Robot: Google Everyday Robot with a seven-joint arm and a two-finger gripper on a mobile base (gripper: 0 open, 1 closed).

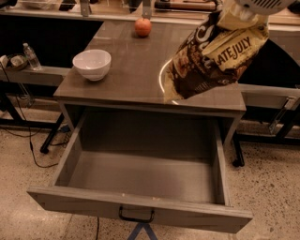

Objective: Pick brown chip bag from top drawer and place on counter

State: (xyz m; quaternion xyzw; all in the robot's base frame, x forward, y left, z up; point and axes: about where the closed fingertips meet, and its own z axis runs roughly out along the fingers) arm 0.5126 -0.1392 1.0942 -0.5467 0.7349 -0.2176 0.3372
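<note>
The bag (213, 61) hangs in the air over the right part of the desk (126, 70), and it is outside the drawer (140, 176). Nearest to the camera, the drawer stands pulled fully open and shows only its grey floor, so the picking part looks done. Behind it, on the desk, a white circle (161, 79) lies partly under the bag; I think the desk is the place for setting the bag down. A bowl (92, 64) stands well apart on the left, and an apple (143, 26) lies near the far edge, so neither is in the way. At the top, the tool (253, 5) grips the tan upper end of the bag. The bag hangs tilted, its lower end toward the left. The arm comes from above on the right and is mostly cut off.
</note>
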